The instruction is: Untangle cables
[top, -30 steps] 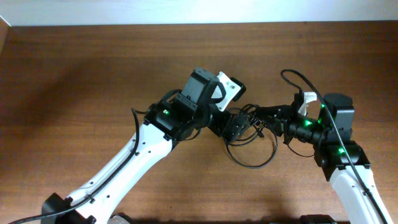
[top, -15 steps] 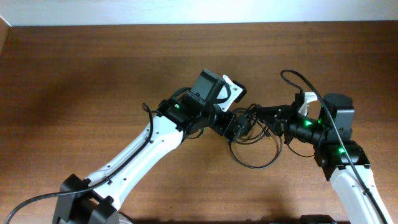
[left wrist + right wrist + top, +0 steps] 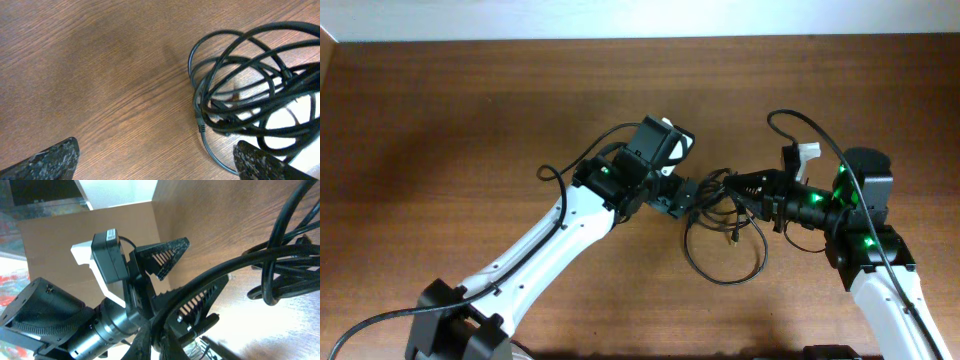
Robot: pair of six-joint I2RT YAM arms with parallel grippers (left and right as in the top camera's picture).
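Note:
The cables (image 3: 718, 203) are thin black cords tangled in a bundle mid-table, with one big loop hanging toward the front (image 3: 724, 281) and a metallic plug end (image 3: 732, 238). My right gripper (image 3: 738, 186) is shut on the bundle's right side. In the right wrist view the cords (image 3: 240, 262) run out from the bottom edge. My left gripper (image 3: 685, 200) is open just left of the bundle. In the left wrist view its fingers (image 3: 155, 155) are spread wide over bare wood, and the cables (image 3: 199, 102) lie ahead to the right. The right wrist view shows the left gripper's open jaws (image 3: 207, 260).
The brown wooden table (image 3: 470, 130) spreads wide to the left and behind. Thicker black arm wires arc over the left arm (image 3: 582, 160) and the right arm (image 3: 810, 135). The table's far edge meets a white wall at the top.
My left gripper has drawn back a little to the left of the bundle. The bundle has loosened, its big loop now hangs lower, and a plug end dangles free. The right gripper stays shut.

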